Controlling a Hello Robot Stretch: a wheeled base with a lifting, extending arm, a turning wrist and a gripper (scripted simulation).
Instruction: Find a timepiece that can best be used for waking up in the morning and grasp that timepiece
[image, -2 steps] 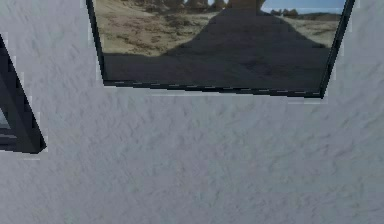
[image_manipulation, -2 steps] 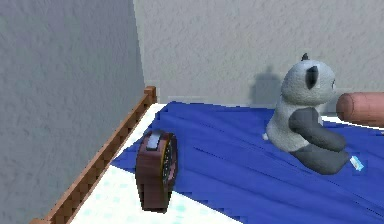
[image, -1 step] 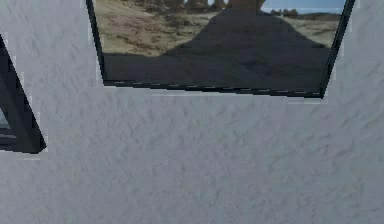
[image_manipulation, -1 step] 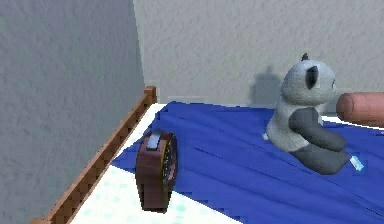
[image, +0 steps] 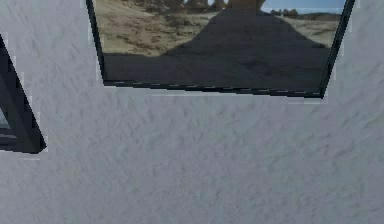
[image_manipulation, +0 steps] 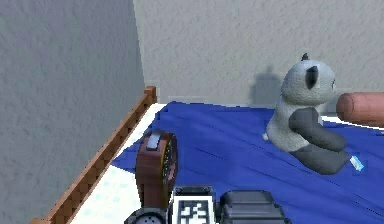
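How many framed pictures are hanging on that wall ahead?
2. A large landscape picture spans the top of the forward view, and a second dark-framed picture is cut off at that view's left edge. More may hang beyond the edges.

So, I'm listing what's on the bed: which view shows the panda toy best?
The arm side view: the panda toy sits upright on the blue bedspread, its whole body in plain sight. The forward view faces a wall with a framed landscape picture instead.
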